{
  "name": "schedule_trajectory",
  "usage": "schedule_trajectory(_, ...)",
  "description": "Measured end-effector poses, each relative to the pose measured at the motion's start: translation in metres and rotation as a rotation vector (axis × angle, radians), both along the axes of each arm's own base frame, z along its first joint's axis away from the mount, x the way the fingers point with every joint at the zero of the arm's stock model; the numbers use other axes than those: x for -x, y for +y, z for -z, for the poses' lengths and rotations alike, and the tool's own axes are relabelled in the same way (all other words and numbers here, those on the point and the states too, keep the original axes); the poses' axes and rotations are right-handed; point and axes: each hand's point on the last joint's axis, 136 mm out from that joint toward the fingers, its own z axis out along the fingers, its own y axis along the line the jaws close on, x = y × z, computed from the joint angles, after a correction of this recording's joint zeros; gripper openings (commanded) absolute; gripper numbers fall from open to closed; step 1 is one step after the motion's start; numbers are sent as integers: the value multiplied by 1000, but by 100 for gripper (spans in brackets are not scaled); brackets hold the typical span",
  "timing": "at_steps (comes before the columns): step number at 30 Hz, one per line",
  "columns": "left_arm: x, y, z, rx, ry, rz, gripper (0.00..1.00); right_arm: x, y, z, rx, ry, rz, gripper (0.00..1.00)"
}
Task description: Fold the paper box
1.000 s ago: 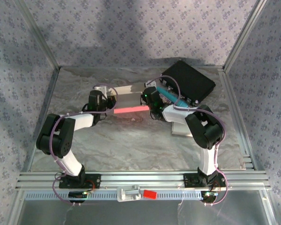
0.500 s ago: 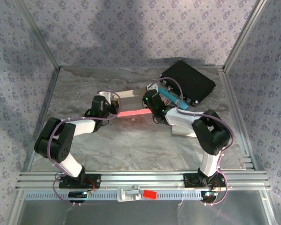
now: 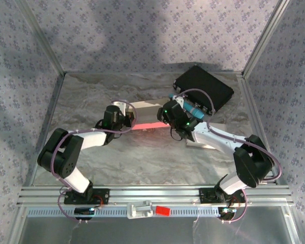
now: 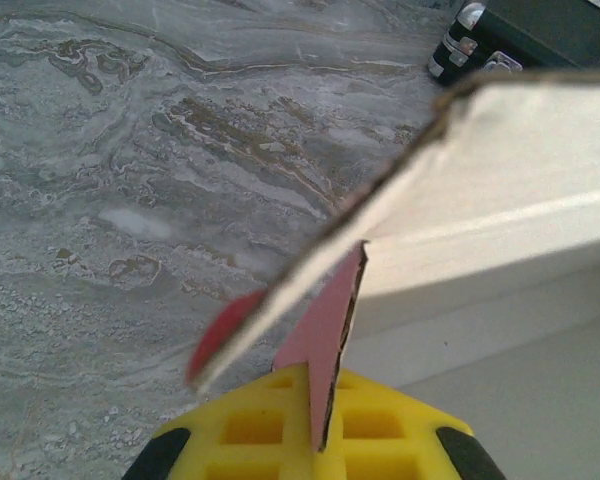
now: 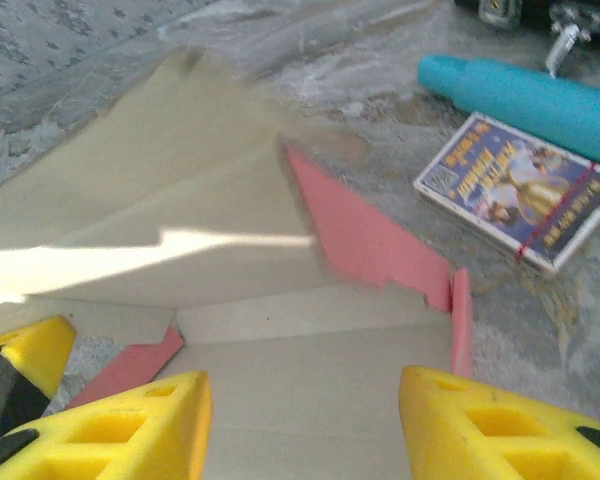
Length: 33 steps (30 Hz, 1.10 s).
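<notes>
The paper box (image 3: 145, 114), pink outside and pale beige inside, lies partly unfolded at mid-table between both grippers. My left gripper (image 3: 128, 122) is at its left end, shut on a pink flap. In the left wrist view that flap (image 4: 325, 330) stands edge-on, pinched between the yellow fingers (image 4: 230, 435) of the left gripper (image 4: 320, 405), and a beige panel (image 4: 500, 180) rises to the right. My right gripper (image 3: 168, 114) is at the box's right end, and in its wrist view the right gripper (image 5: 305, 400) is open, fingers apart above the beige inner panel (image 5: 310, 390).
A black case (image 3: 203, 87) lies at the back right. A teal cylinder (image 5: 520, 95) and a pack of cards (image 5: 515, 190) lie just right of the box. A white flat piece (image 3: 211, 137) lies under the right forearm. Metal frame posts border the table.
The right gripper has gone from shut to open, letting go of the box's right end. The left gripper has moved right and slightly nearer with the flap still in its grip.
</notes>
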Motion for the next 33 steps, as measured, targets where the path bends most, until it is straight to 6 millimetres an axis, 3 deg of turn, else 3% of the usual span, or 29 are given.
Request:
schedule_trajectory(3, 3, -3, 0, -13, -1, 9, 2, 11, -9, -8, -35, 34, 36, 53)
schedule_trajectory(12, 11, -14, -1, -84, -15, 25, 1, 47, -45, -61, -290, 83, 260, 53)
schedule_trajectory(17, 18, -22, -2, -126, -30, 29, 1, 41, -40, -77, -465, 150, 400, 55)
schedule_trajectory(21, 23, -28, -2, -155, -41, 24, 1, 27, -19, -86, -614, 234, 499, 57)
schedule_trajectory(25, 27, -32, -2, -178, -53, 16, 1, 16, 1, -79, -707, 317, 566, 57)
schedule_trajectory(33, 30, -34, -2, -200, -63, -2, 1, -6, 15, -29, -742, 477, 670, 56)
